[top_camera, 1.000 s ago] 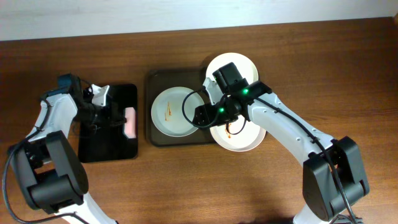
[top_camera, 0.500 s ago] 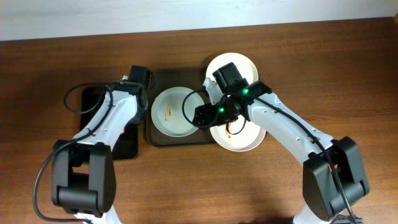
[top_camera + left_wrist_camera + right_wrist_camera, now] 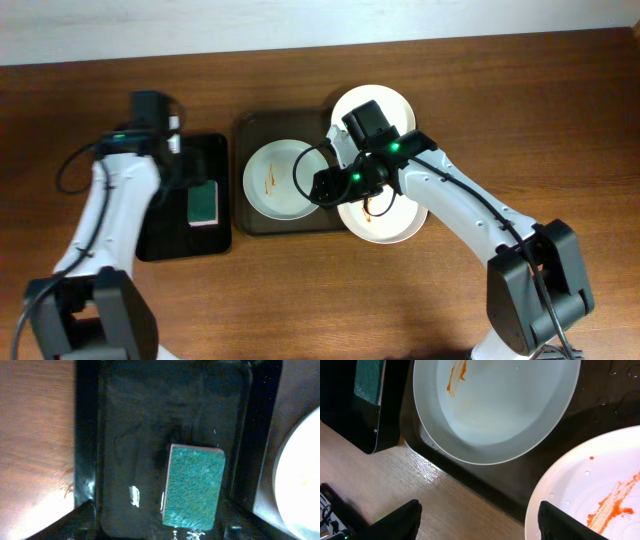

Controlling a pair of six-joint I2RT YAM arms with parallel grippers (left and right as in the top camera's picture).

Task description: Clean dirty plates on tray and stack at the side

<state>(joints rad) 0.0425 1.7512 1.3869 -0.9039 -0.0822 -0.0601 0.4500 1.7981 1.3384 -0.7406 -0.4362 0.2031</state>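
Observation:
One dirty plate (image 3: 275, 180) with an orange streak lies on the dark brown tray (image 3: 245, 130). A second streaked plate (image 3: 385, 228) sits at the tray's front right corner. A third plate (image 3: 395, 103) is at the back right, partly under the right arm. My right gripper (image 3: 325, 188) hovers open and holds nothing; in the right wrist view the gripper (image 3: 480, 520) is above the tray's front rim (image 3: 485, 480), between the tray's plate (image 3: 495, 405) and the streaked plate (image 3: 590, 490). My left gripper (image 3: 160, 525) stands open over a green sponge (image 3: 194, 485), which lies loose.
The sponge (image 3: 204, 203) rests on a glossy black tray (image 3: 150, 245) left of the brown tray, green side up. The black tray's raised rim (image 3: 85, 435) borders bare wooden table. The table's back edge meets a white wall.
The left arm swung towards the brown tray and back over the black tray. Its gripper has opened, and the sponge now lies green side up. The right arm has not moved.

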